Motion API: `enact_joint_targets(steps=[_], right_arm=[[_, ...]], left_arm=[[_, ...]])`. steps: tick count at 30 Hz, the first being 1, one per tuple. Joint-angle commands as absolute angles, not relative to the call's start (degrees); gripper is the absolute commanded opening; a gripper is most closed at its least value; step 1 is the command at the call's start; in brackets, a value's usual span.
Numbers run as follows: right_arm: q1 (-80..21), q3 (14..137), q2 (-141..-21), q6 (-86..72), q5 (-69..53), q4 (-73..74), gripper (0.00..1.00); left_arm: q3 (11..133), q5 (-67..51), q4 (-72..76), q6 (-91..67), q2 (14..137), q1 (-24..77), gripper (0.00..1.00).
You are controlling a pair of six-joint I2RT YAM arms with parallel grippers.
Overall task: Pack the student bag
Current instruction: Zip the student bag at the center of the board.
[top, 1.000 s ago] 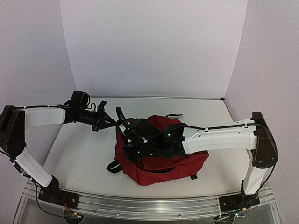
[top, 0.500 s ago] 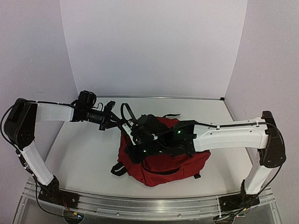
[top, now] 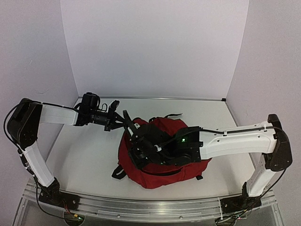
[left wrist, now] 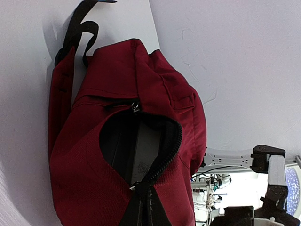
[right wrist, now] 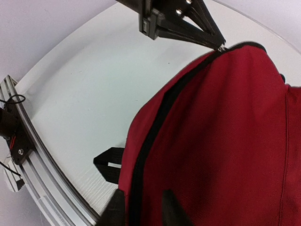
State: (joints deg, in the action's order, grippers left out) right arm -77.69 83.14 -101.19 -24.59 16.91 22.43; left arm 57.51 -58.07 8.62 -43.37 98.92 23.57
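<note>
The student bag (top: pixel 167 162) is a dark-red backpack lying in the middle of the table. My left gripper (top: pixel 127 125) is at its upper left corner, shut on the black zipper pull (left wrist: pixel 141 190). In the left wrist view the zipper is partly open, and the opening (left wrist: pixel 141 146) shows a dark inside with a flat grey surface. My right gripper (top: pixel 138 149) is on the bag's left side. In the right wrist view its fingers (right wrist: pixel 117 212) are opening over the red fabric on both sides of the zipper line (right wrist: pixel 155 127).
A black strap loop (top: pixel 118 170) lies on the table at the bag's front left. Another strap (top: pixel 175 115) trails behind the bag. White walls close in the back and sides. A metal rail (top: pixel 141 207) runs along the front edge.
My left gripper has moved to the right with the zipper pull. The bag and my right arm have shifted a little to the right with it.
</note>
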Motion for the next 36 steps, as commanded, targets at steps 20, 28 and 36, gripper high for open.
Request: enact_joint_targets(steps=[20,28,36], right_arm=[[-75.8,115.1,-127.9,-31.9,34.0,36.2,0.71],[-75.8,115.8,-126.9,-30.8,34.4,36.9,0.01],[-75.9,92.0,-107.9,-23.4,15.2,21.1,0.00]], left_arm=[[49.4,-48.0,14.9,-42.2,89.1,26.6,0.00],[49.9,-44.3,12.1,-41.1,88.1,26.5,0.00],[55.5,-44.5,11.6,-40.4,90.5,26.2,0.00]])
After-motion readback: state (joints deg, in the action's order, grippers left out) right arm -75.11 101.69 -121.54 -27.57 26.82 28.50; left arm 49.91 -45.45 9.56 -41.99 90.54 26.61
